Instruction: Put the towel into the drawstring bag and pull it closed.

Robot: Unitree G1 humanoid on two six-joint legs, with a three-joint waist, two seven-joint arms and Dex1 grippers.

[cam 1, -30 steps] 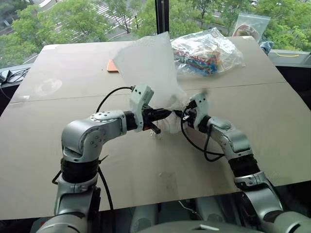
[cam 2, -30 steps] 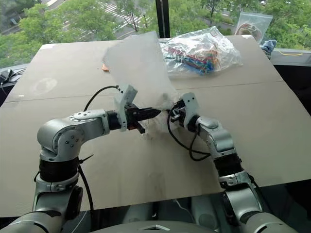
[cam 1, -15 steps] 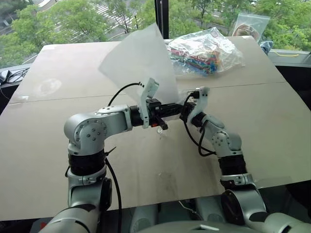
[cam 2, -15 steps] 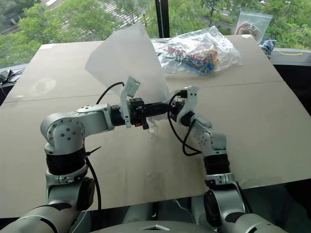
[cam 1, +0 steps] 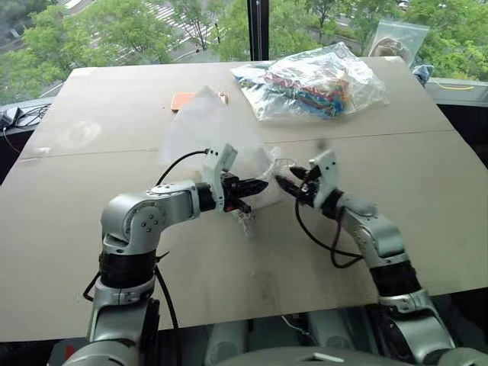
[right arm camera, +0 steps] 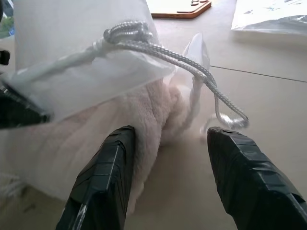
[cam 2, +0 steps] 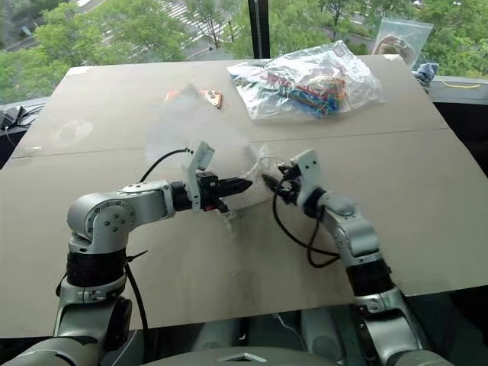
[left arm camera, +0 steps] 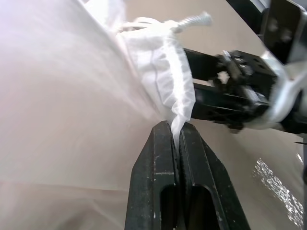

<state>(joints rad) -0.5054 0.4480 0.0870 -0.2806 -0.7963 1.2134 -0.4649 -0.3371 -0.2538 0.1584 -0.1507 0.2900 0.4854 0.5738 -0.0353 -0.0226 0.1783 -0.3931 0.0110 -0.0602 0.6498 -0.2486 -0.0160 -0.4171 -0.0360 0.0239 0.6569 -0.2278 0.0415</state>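
Pinching the gathered mouth of the bag [cam 1: 221, 137], the left gripper [cam 1: 258, 185] has its two black fingers [left arm camera: 165, 158] pressed flat together with a fold of the thin white film caught between them. It holds the bag above the table [cam 1: 91, 229], near the middle, and the bag's milky body rises up and away toward the far left of the grip. The towel [right arm camera: 144, 115] sits inside the bag at its mouth, off-white and fluffy, showing through the film and bulging out at the opening. The cord [right arm camera: 163, 50] runs across the bunched mouth in a loose loop, its knotted end lying on top of the film and another loop hanging down beside the towel.

The right gripper [cam 1: 286, 185] faces the left one from just beside it, its fingers [right arm camera: 108, 163] standing apart with nothing between them; one finger lies against the towel's side and the other is clear of it over the bare table.

On the far side of the table lie a clear bag [cam 1: 313, 80] of colourful items, a small orange block [cam 1: 185, 100] to its left, and a zip bag [cam 1: 395, 38] at the far right edge.
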